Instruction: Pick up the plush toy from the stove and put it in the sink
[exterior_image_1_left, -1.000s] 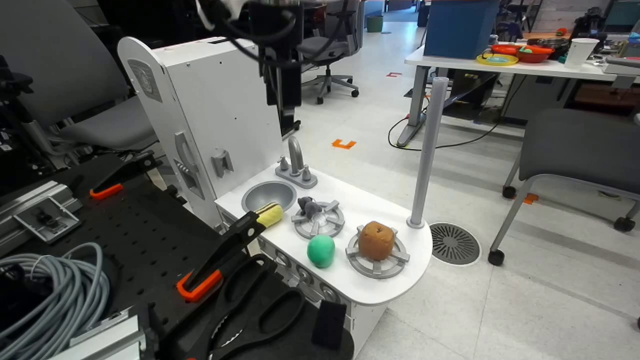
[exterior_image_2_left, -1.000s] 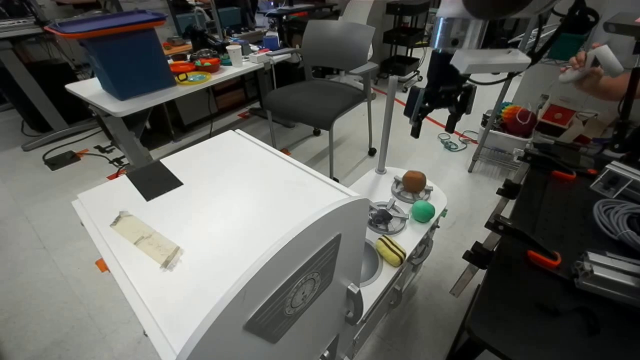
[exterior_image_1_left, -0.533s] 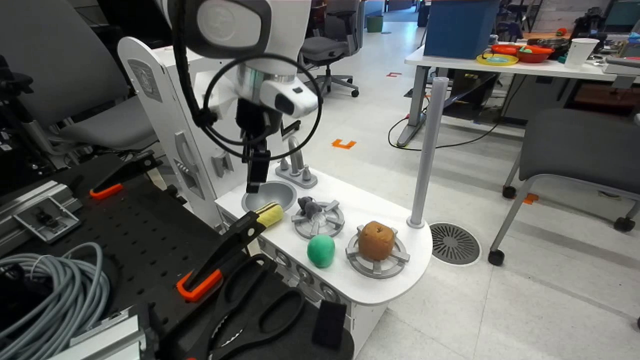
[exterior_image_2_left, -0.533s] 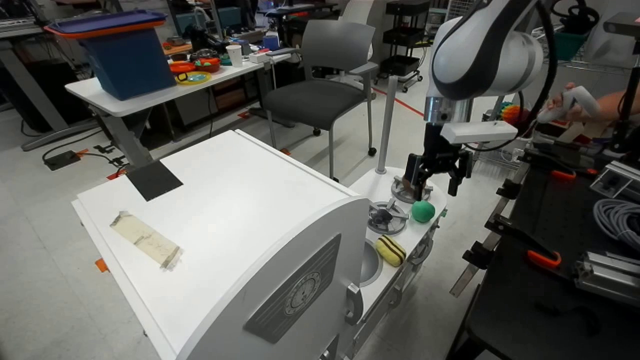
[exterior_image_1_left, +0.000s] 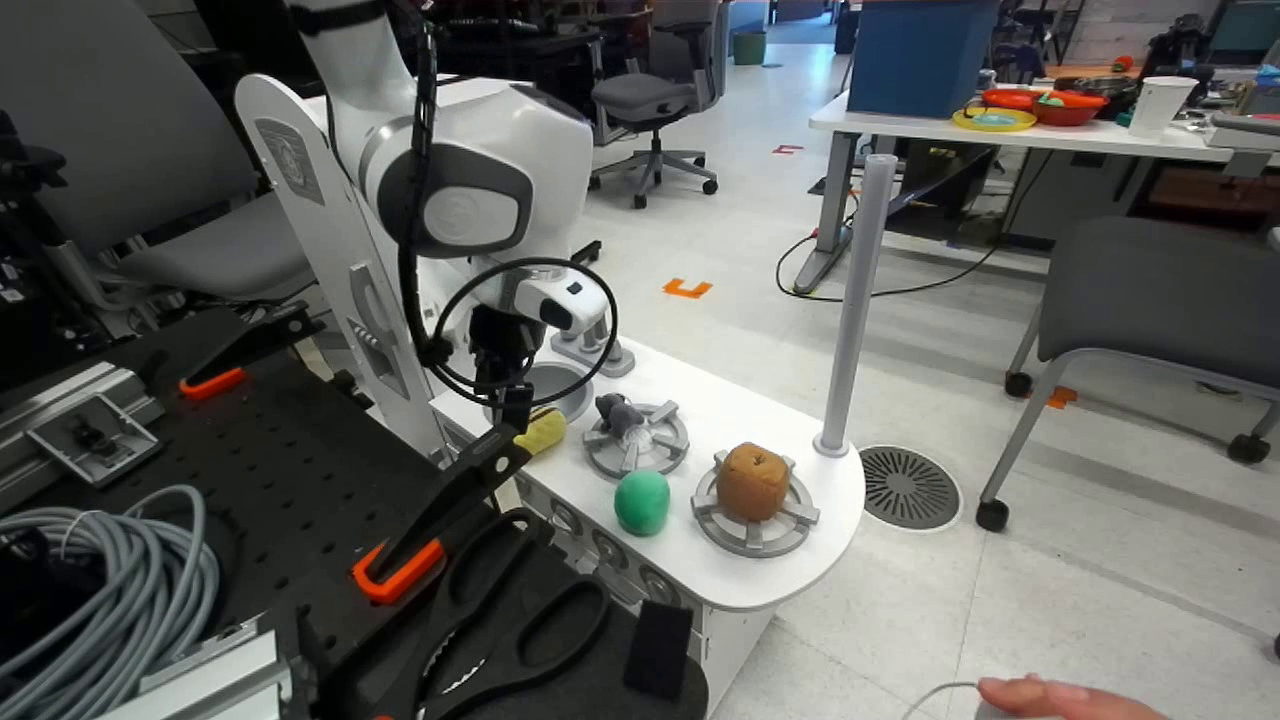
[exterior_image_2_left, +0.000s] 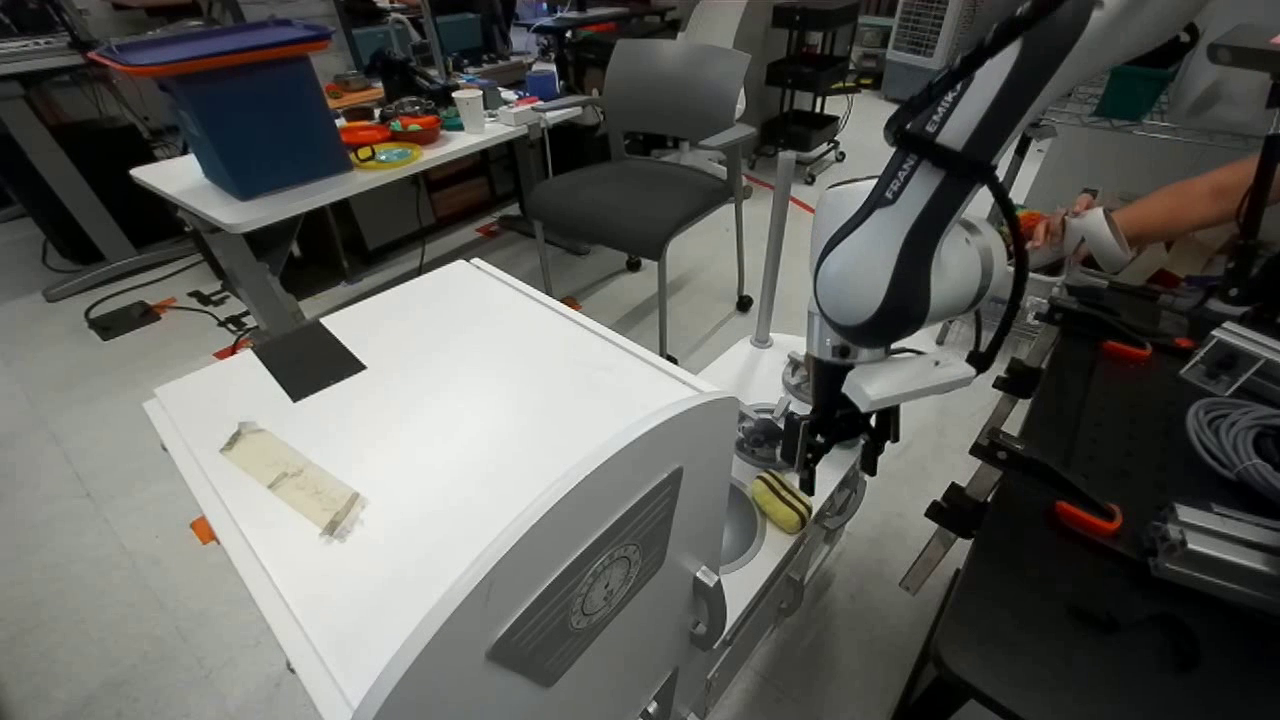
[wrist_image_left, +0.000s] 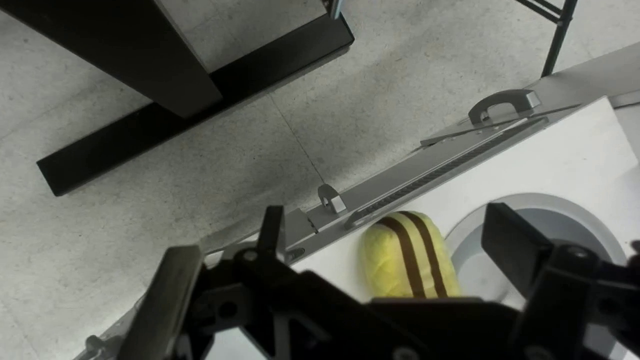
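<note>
A yellow plush toy with brown stripes (wrist_image_left: 400, 255) lies on the white counter between its front edge and the grey sink (wrist_image_left: 540, 201). It also shows in both exterior views (exterior_image_1_left: 543, 432) (exterior_image_2_left: 782, 502). A brown plush toy (exterior_image_1_left: 753, 482) sits on one stove burner. A small dark grey plush toy (exterior_image_1_left: 618, 415) lies on the burner nearer the sink. A green plush toy (exterior_image_1_left: 642, 502) sits at the counter's front edge. My gripper (wrist_image_left: 387, 222) is open and empty, low above the counter, with its fingers either side of the yellow toy, not visibly touching it.
A grey faucet (exterior_image_1_left: 600, 350) stands behind the sink and a tall post (exterior_image_1_left: 860, 300) at the counter's far end. A white cabinet panel (exterior_image_2_left: 560, 480) rises beside the sink. A black table (exterior_image_1_left: 300, 480) with clamps stands close in front. A person's hand (exterior_image_1_left: 1060, 695) shows low right.
The arm has come down and my gripper has moved from high above the stove area to low over the yellow plush toy. The toys have not moved. A hand has appeared at lower right.
</note>
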